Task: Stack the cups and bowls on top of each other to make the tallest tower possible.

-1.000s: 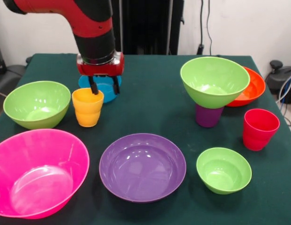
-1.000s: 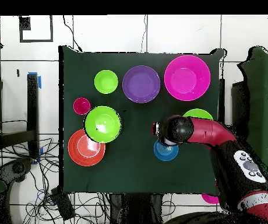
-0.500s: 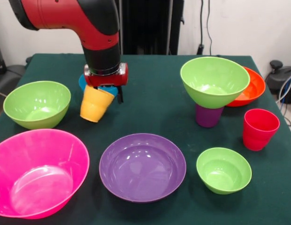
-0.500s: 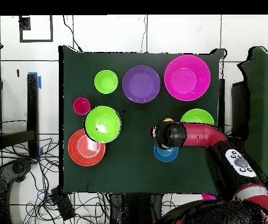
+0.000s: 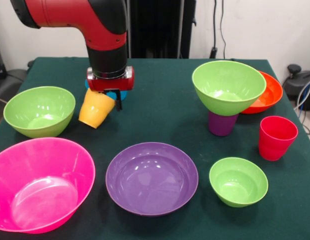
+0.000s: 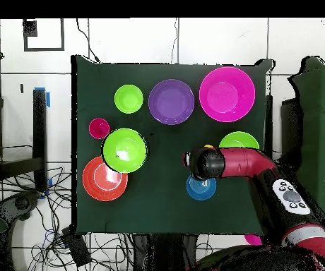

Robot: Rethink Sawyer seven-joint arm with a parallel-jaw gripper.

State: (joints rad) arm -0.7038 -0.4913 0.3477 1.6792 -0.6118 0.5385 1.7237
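Observation:
My gripper (image 5: 112, 98) is shut on the rim of the yellow-orange cup (image 5: 96, 110), which is tilted. From overhead only a sliver of that cup (image 6: 208, 147) shows beside the gripper (image 6: 197, 163). The tower is a lime green bowl (image 5: 228, 87) sitting upright on a purple cup (image 5: 222, 124) at the right; from above the green bowl (image 6: 124, 149) hides the cup. A red cup (image 5: 277, 137) stands alone near it. The blue bowl (image 5: 122, 94) lies mostly hidden behind the gripper.
An orange-red bowl (image 5: 272, 92) sits behind the tower. A small green bowl (image 5: 238, 181), a wide purple bowl (image 5: 151, 177) and a large pink bowl (image 5: 40, 182) line the near side. Another green bowl (image 5: 39, 111) stands left of the held cup.
The gripper closed on the yellow-orange cup's rim and tilted it. The cup now is tilted, slightly further left than half a second ago.

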